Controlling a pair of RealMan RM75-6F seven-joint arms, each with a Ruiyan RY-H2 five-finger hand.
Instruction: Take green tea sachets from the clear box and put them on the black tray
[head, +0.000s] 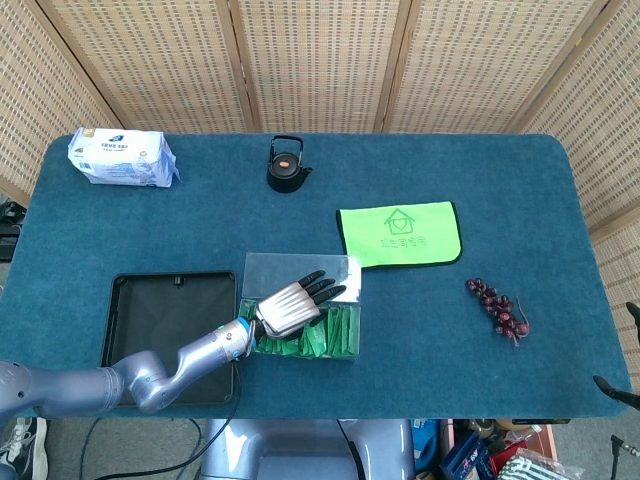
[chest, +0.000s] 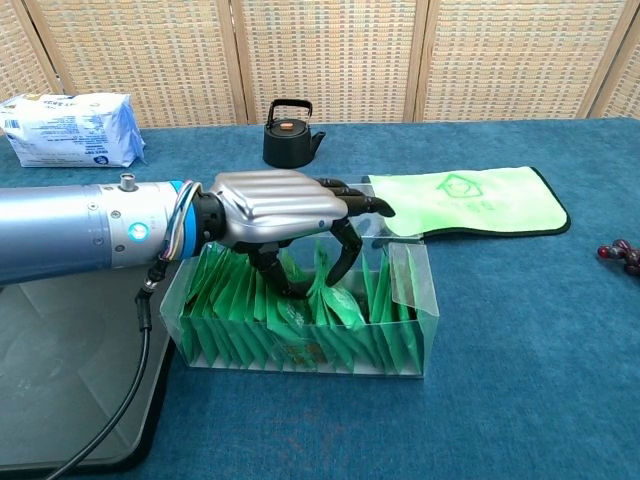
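Note:
The clear box (head: 352, 272) (chest: 402, 345) stands mid-table, packed with upright green tea sachets (head: 332, 336) (chest: 228, 302). My left hand (head: 290, 305) (chest: 275, 205) lies over the box, palm down, with its thumb and a finger dipped among the sachets. These two pinch one sachet (chest: 318, 282), which sits slightly raised and tilted between them. The other fingers stretch out over the box's far rim. The black tray (head: 150, 300) (chest: 60, 400) lies just left of the box, under my left forearm. No sachet shows on the tray's visible part. Only the fingertips of my right hand are in view, at the right edge.
A black kettle (head: 287, 163) (chest: 288, 135) stands behind the box. A green cloth (head: 400, 233) (chest: 470, 198) lies to its back right, a bunch of dark red grapes (head: 497, 307) further right. A tissue pack (head: 120, 157) (chest: 70, 128) sits at the far left.

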